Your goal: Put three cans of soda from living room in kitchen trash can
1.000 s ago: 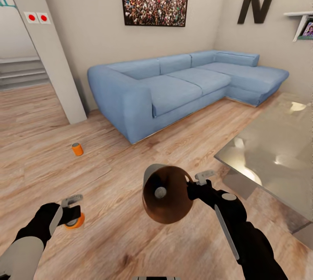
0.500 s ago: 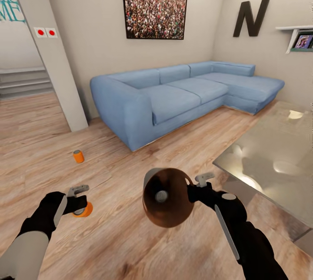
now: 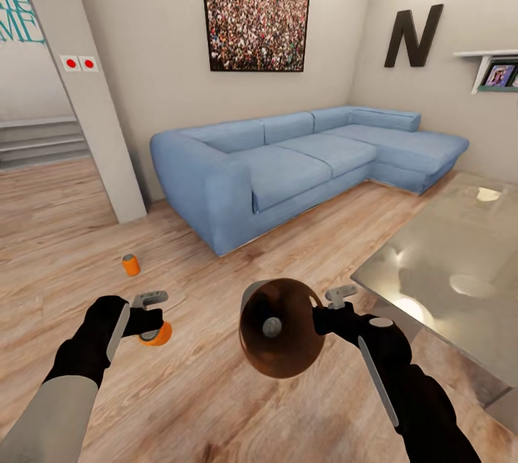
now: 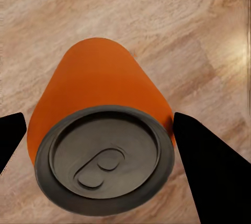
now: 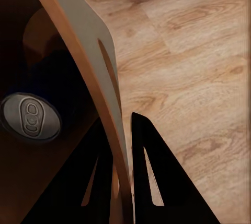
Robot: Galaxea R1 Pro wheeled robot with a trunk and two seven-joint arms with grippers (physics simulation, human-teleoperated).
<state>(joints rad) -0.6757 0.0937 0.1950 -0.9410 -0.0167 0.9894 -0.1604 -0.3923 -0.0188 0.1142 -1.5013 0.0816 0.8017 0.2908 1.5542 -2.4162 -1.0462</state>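
Observation:
I am in the living room. My left gripper (image 3: pixel 152 325) is shut on an orange can of soda (image 3: pixel 157 334), held above the floor; in the left wrist view the can (image 4: pixel 102 114) sits between the two dark fingers with its grey top toward the camera. My right gripper (image 3: pixel 325 312) is shut on the rim of the tash can (image 3: pixel 279 326), which is tipped with its brown inside facing me. A dark can of soda (image 3: pixel 271 326) lies inside it, its grey top (image 5: pixel 30 117) showing in the right wrist view. A second orange can (image 3: pixel 130 264) stands on the floor further left.
A long blue corner sofa (image 3: pixel 302 157) runs along the far wall. A glass low table (image 3: pixel 446 262) fills the right side. A white pillar (image 3: pixel 86 96) stands at the left, with steps (image 3: pixel 39 139) behind it. A black letter N (image 3: pixel 411 35) hangs on the right wall.
The head view has tilted up and the scene shifted. My left gripper with its orange can has risen and moved right, toward the tash can. The right gripper keeps its hold on the rim.

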